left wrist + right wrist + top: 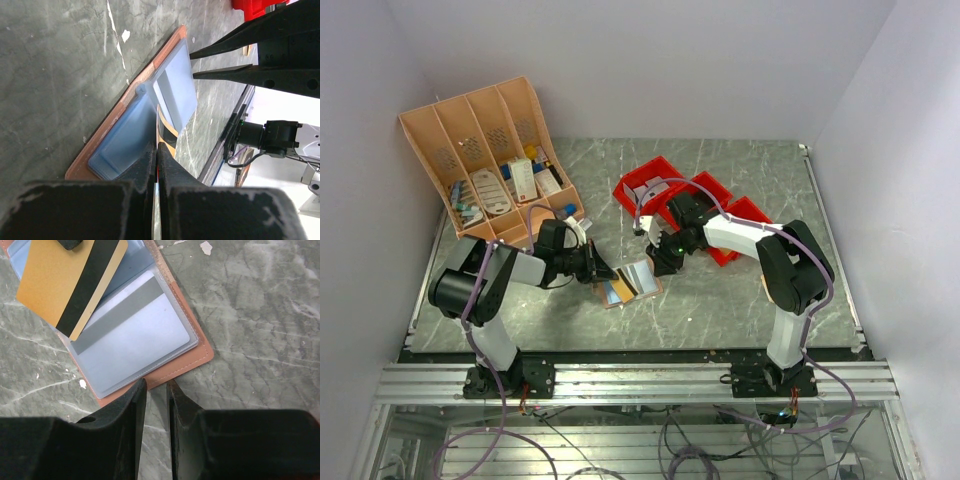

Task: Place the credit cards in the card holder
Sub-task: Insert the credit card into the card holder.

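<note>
The card holder (642, 278) lies open on the table, tan-brown with clear sleeves; its brown rim (192, 362) and outer edge (102, 137) show in both wrist views. A pale card with a grey stripe (135, 335) sits inside one sleeve. My left gripper (598, 272) (157, 147) is shut on a gold credit card with a black stripe (55, 285), held tilted over the holder's left half; only part of its gold face and black stripe shows in the left wrist view. My right gripper (653, 262) (156, 385) stands narrowly open and holds nothing, tips at the holder's right rim.
An orange-tan slotted rack (485, 160) with small items stands at the back left. Red bins (690, 195) sit behind the right arm. The right gripper's fingers (225, 47) reach in just beyond the holder in the left wrist view.
</note>
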Available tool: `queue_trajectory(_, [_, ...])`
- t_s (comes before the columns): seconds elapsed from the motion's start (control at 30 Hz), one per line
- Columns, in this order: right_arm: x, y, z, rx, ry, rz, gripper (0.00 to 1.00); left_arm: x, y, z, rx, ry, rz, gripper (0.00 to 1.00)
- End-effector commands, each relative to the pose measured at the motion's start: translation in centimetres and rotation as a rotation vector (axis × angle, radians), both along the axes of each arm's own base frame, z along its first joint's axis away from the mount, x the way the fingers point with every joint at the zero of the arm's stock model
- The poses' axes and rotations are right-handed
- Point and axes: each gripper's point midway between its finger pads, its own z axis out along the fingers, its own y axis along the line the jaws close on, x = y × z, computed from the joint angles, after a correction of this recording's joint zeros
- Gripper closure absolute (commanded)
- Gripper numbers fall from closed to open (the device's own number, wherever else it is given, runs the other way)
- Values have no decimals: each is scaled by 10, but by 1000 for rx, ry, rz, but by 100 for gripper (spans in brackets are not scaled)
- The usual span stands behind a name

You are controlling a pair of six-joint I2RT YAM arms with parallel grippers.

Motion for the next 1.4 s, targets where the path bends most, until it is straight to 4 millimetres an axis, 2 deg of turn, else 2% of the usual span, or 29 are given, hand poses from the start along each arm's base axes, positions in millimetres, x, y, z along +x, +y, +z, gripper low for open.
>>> queue_trajectory(0.0, [-6,-6,-9,-32,19,-7,76,13,5,-8,49,-47,19,93])
queue_trajectory(1.0, [-6,-7,-9,-31,17,-8,77,27,18,8,150,-131,25,93])
queue_trajectory(1.37, [-5,-6,-8,-30,14,-8,77,28,13,8,110,-132,31,93])
